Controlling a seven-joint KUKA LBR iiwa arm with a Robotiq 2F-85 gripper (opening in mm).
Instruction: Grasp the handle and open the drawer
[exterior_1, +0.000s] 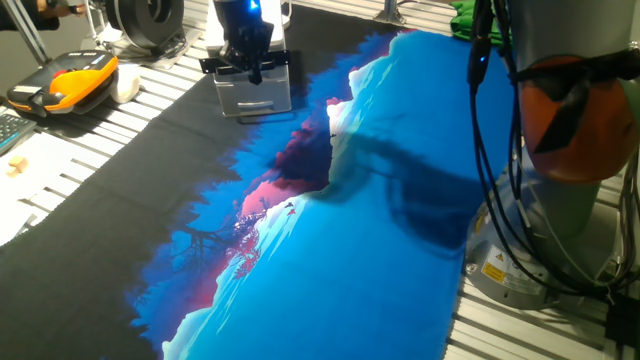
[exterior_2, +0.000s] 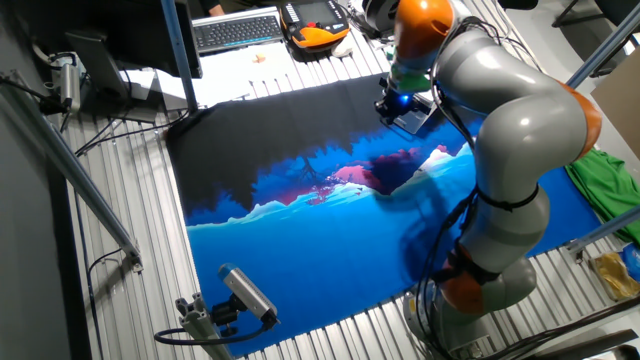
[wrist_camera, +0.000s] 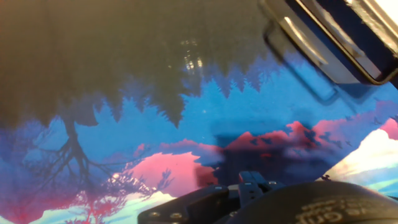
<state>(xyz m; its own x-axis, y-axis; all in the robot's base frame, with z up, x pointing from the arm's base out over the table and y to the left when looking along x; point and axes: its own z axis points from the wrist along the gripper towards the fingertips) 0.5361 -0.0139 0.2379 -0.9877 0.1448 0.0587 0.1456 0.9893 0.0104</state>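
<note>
Your tool (exterior_1: 252, 62) sits right at the front of the small white cabinet (exterior_1: 256, 92), high above the table and clear of the drawer's silver handle. From one fixed camera the dark fingers overlap the cabinet, but you cannot tell whether they are open or shut, only that they are neither spread around the handle nor pinching it; the other fixed camera hides the tips behind the wrist, and the hand camera shows the handle (wrist_camera: 303, 38) only as a blurred bar at the upper right, off its centre.

That offset is your first risk. If the bar lies outside the fingers, not between them, closing catches only an edge, and a pull slips off.

The second risk is the cabinet itself. It looks light and stands loose on the printed cloth (exterior_1: 340, 250) that covers the worktop (exterior_1: 100, 130). If you pull with any upward or sideways slant, the whole box likely slides or tips toward the tool and the drawer stays shut.

The cloth may also bunch under the box and drag along. Pull straight along the drawer's travel, and confirm a firm pinch first.
</note>
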